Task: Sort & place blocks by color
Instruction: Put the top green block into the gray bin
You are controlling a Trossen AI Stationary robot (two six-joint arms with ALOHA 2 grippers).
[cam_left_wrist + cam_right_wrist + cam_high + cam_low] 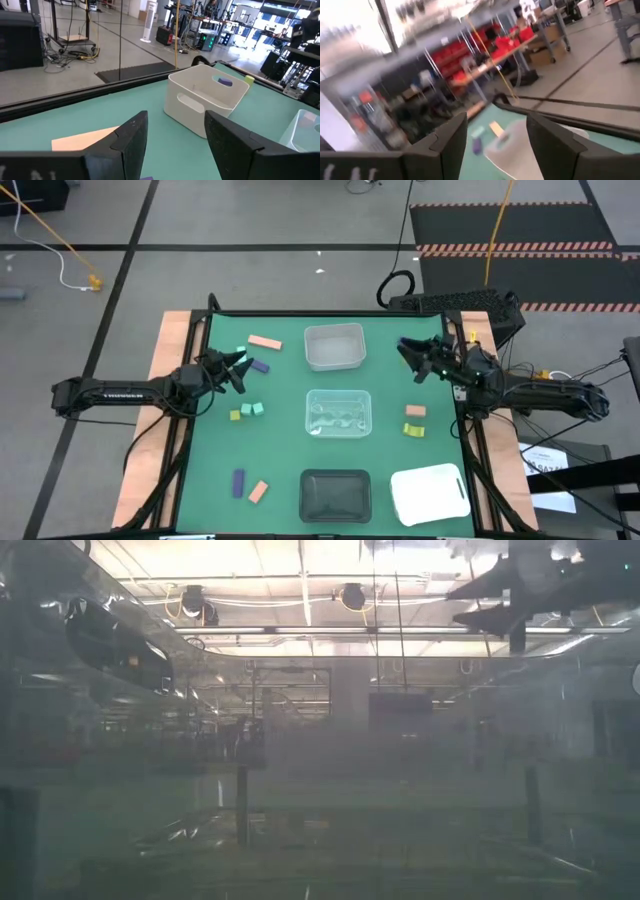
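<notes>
Small blocks lie scattered flat on the green table. A salmon block (264, 342), a mint one (240, 352) and a purple one (260, 366) are at the far left. My left gripper (235, 368) is open beside the purple block and touches nothing. In its wrist view the open fingers (175, 125) frame part of the pale tray. Yellow-green and mint blocks (247, 411) sit nearer. A purple (238, 482) and a salmon block (258, 491) lie near the front. My right gripper (415, 360) is open over a purple and a yellow-green block, its wrist view (496, 117) blurred. A salmon (415, 411) and a yellow-green block (414, 429) lie near it.
Down the table's middle stand a pale tray (334, 346) at the far side, a clear tray (338, 413) and a black tray (335, 493). A white tray (430, 492) sits at the near right. Wooden rails edge the table's left and right sides.
</notes>
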